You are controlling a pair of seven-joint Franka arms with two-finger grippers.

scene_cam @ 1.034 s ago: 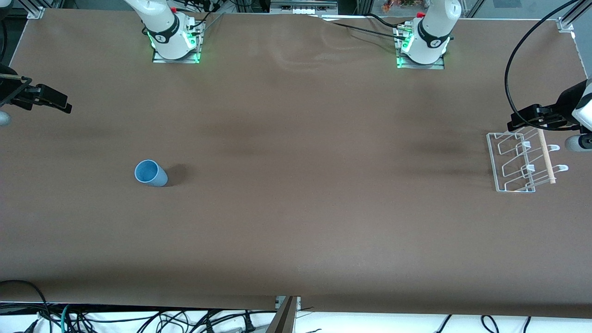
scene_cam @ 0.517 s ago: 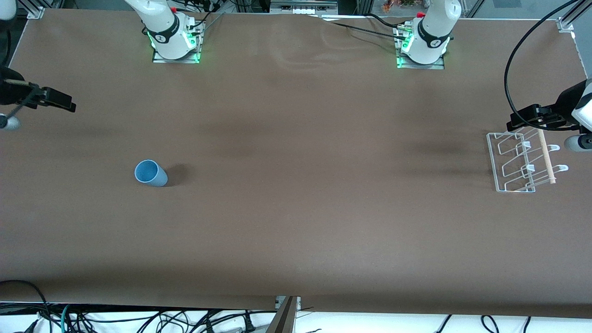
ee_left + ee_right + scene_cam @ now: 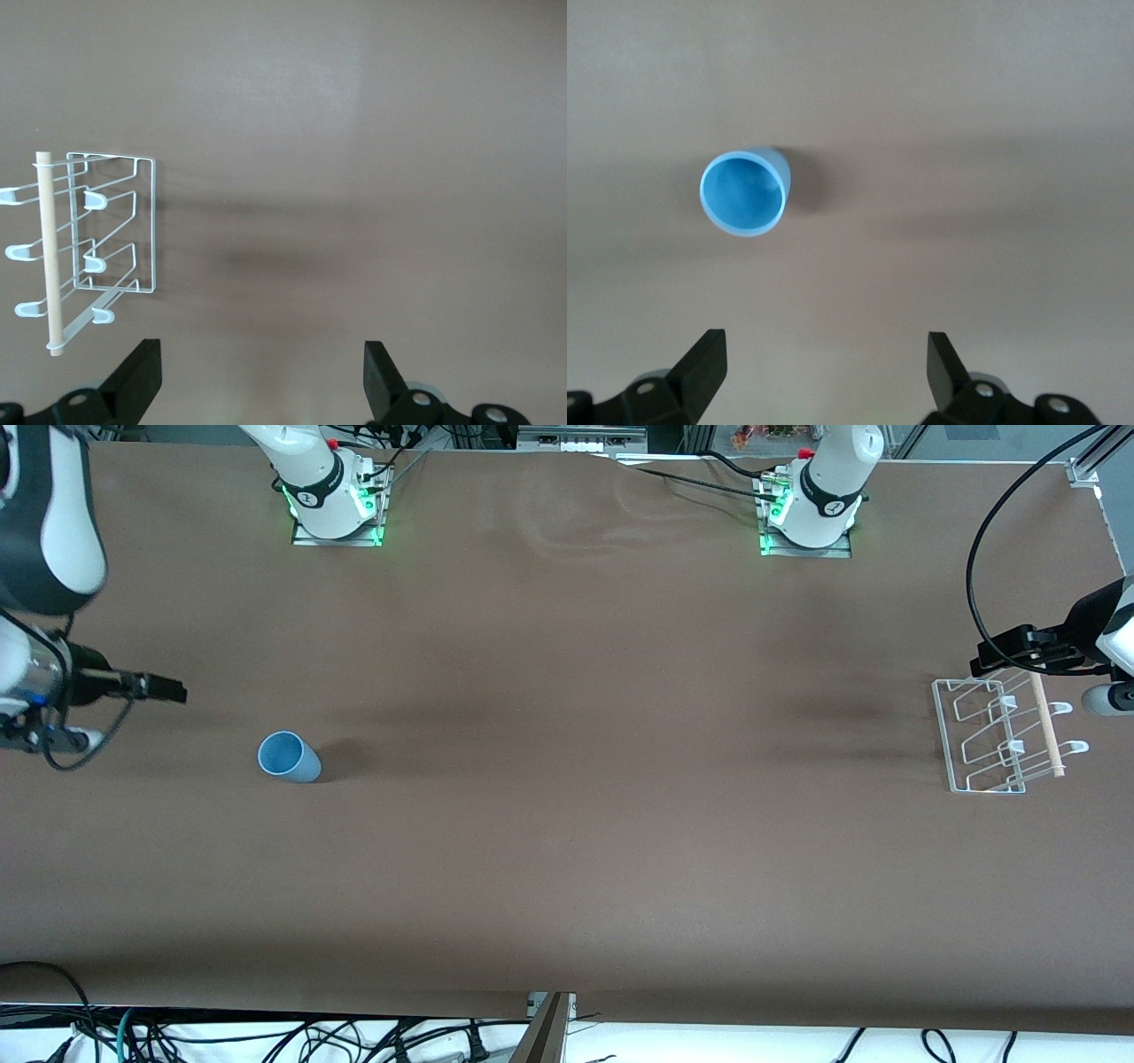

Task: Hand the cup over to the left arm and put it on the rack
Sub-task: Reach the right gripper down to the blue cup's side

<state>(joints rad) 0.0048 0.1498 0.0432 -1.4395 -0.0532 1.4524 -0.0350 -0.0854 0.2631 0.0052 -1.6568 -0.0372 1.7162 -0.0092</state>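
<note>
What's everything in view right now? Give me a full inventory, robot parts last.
cup: one, light blue, upright on the table toward the right arm's end, mouth up.
rack: one, white wire with a pale wooden rod, on the table at the left arm's end, nothing on it.
table: one, brown cover.
cables: several, black and white, along the table edge nearest the front camera.
right gripper: one, black, open, over the table close to the cup.
left gripper: one, black, open, over the table beside the rack, waiting.
</note>
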